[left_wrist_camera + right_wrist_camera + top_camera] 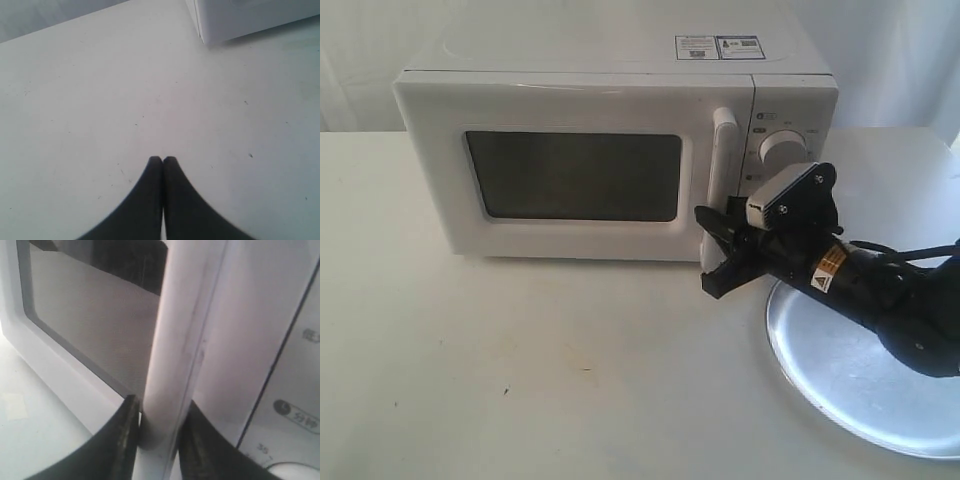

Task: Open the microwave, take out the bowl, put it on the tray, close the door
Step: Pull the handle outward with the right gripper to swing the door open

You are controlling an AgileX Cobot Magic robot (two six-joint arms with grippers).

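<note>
The white microwave [580, 80] stands at the back of the table with its door [570, 190] closed. My right gripper [712, 250] is at the low end of the door's tall white handle [723, 150]. In the right wrist view the right gripper [161, 405] has one black finger pressed on each side of the handle [175, 340], shut on it. The silver tray [860, 370] lies on the table under the right arm. The bowl is hidden. My left gripper [162, 159] is shut and empty above bare table, with a microwave corner [240, 20] ahead of it.
The white table [520, 380] runs in front of the microwave. Two white dials, the upper one [782, 148] in sight, sit on the panel right of the handle. The left arm is out of the exterior view.
</note>
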